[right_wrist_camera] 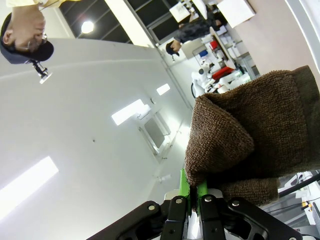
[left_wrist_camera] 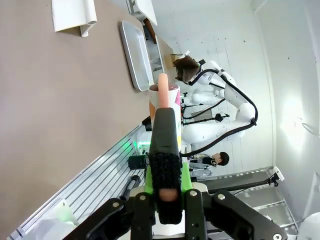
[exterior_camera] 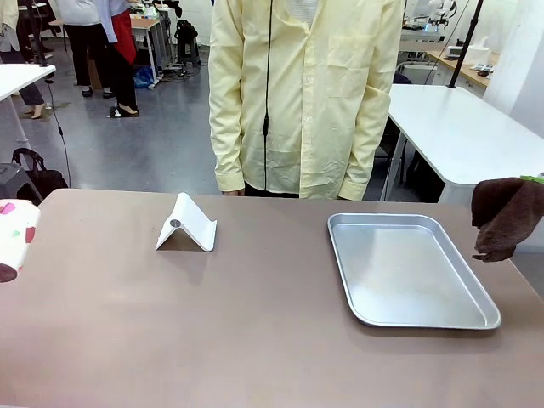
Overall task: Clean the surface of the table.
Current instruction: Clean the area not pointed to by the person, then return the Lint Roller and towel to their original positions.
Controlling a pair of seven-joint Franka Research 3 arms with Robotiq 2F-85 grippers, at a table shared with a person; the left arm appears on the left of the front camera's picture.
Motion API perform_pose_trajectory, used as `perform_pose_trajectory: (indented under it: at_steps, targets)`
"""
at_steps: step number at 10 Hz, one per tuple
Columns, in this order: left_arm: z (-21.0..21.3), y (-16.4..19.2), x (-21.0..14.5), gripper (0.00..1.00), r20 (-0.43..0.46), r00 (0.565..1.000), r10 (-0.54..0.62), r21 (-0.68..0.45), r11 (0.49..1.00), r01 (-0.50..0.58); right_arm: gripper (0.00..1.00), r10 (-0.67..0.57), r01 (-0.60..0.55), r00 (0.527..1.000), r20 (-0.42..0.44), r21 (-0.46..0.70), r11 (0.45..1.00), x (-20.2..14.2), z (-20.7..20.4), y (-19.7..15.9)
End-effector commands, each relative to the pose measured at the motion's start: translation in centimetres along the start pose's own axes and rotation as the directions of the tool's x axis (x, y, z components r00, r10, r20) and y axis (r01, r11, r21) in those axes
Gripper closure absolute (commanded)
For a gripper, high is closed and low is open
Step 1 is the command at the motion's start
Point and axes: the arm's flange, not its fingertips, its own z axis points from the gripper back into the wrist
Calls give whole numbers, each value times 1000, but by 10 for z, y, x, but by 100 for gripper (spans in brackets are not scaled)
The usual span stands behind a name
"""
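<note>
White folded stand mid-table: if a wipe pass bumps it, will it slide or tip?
It probably slides: the white stand looks thin and light, and it rests on the smooth table. Its tent-like shape sits on wide-set edges, so tipping seems less likely than skidding. It looks rigid, so it should move as one piece rather than fold.

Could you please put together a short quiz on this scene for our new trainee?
1. True or false: on the table, the metal tray lies to the robot's right of the white folded stand.
2. The right end effector holds: A) sponge B) brown towel C) brush
3. What does the left end effector grip?
Key: 1 true; 2 B; 3 the patterned cup.
</note>
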Motion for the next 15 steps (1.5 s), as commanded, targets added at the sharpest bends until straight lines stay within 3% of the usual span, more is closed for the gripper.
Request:
perform_pose_trajectory:
  at_steps: [1,15]
  targets:
    - [-10,-7,7,78,-36,999,-5,6,1000,6,94,12,-12,1000,8,15,1000,1,-4,4]
    - [-10,-7,7,78,-36,999,-5,6,1000,6,94,12,-12,1000,8,15,1000,1,-4,4]
